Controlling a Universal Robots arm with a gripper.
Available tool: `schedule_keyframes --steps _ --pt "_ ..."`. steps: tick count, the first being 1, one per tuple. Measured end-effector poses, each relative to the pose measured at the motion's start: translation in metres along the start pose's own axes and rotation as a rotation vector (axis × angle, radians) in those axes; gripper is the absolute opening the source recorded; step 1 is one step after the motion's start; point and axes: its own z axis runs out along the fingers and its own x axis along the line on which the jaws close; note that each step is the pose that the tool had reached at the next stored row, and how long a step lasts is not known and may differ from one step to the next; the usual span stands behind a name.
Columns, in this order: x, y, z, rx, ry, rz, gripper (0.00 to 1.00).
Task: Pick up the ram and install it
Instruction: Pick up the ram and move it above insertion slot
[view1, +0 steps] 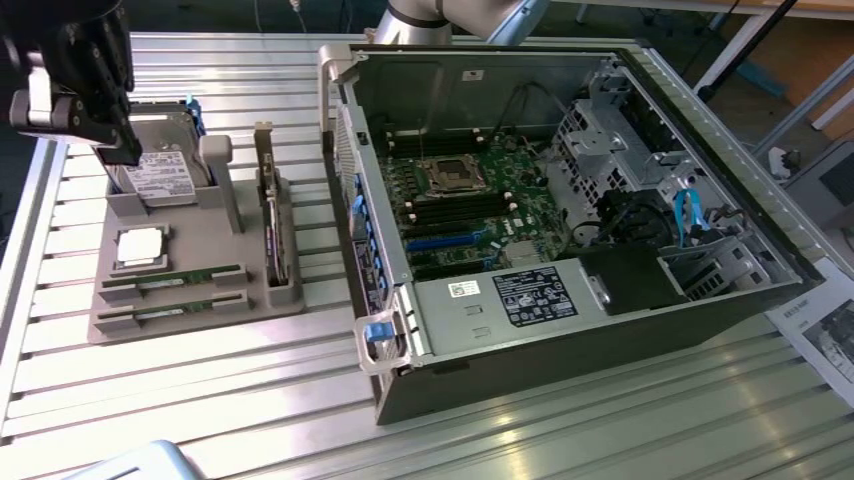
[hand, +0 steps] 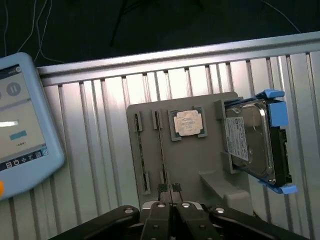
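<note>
Closed end effector above parts tray

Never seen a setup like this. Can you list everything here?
ram sticks: two, green, slotted side by side in holder
CPU chip: one, silver, flat on holder
hard drive: one, silver with blue brackets, propped in holder
expansion card: one, dark, on edge in holder
holder: one, grey, exterior view's left
computer case: one, black, open, exterior view's right
motherboard: one, green, inside case
touchscreen pendant: one, light blue, on table
table: one, silver, slatted
tool: one, black, shut, empty, above holder
</note>
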Motion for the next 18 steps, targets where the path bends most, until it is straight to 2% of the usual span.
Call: schedule_keyframes --steps 5,18 --pt "0.0000 0.0000 0.0000 -0.0024 0.0045 -0.098 0.10" --pt "0.0000 0.0000 0.0000 -0.0027 0.0050 -0.110 0.10"
